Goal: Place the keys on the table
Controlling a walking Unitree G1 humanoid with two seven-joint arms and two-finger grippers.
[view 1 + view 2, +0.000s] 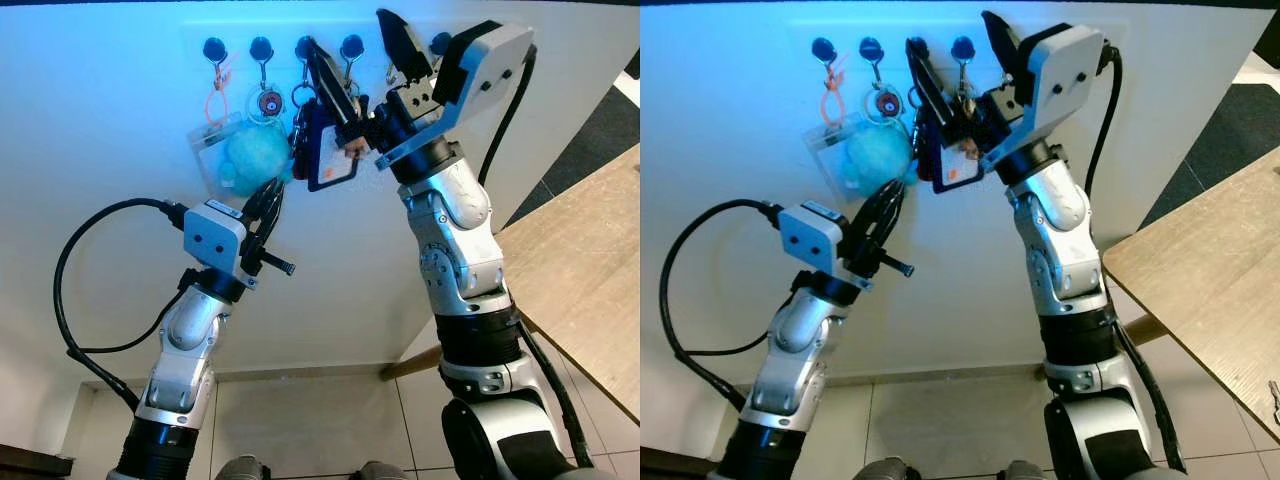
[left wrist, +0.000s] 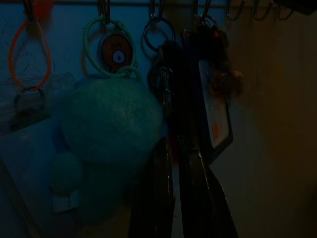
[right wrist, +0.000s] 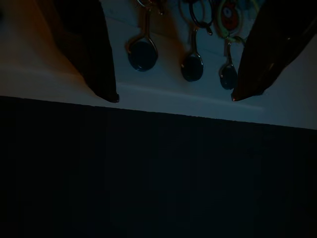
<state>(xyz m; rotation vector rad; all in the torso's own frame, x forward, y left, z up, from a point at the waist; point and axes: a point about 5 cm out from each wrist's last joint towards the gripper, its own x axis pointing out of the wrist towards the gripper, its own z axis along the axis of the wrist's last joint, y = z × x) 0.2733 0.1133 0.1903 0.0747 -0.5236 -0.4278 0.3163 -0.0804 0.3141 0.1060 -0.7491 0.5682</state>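
A bunch of keys (image 1: 303, 97) hangs from a hook on the white wall, with a dark blue card holder (image 1: 330, 155) below its ring. My right gripper (image 1: 347, 30) is raised to the hooks and stands open. One finger (image 1: 328, 85) lies in front of the key bunch, the other (image 1: 402, 45) is off to its right. In the right wrist view the fingertips (image 3: 106, 91) are spread wide below the hook knobs (image 3: 142, 52). My left gripper (image 1: 272, 192) is shut, just under a teal fluffy ball (image 2: 111, 129) and next to the card holder (image 2: 215, 114).
Other hooks hold an orange loop (image 1: 217, 100), a round tag (image 1: 268, 102) and a clear badge sleeve (image 1: 210, 150). A wooden table (image 1: 590, 270) stands low on the right, with a small metal object (image 1: 1274, 398) near its edge. Tiled floor (image 1: 320, 420) lies below.
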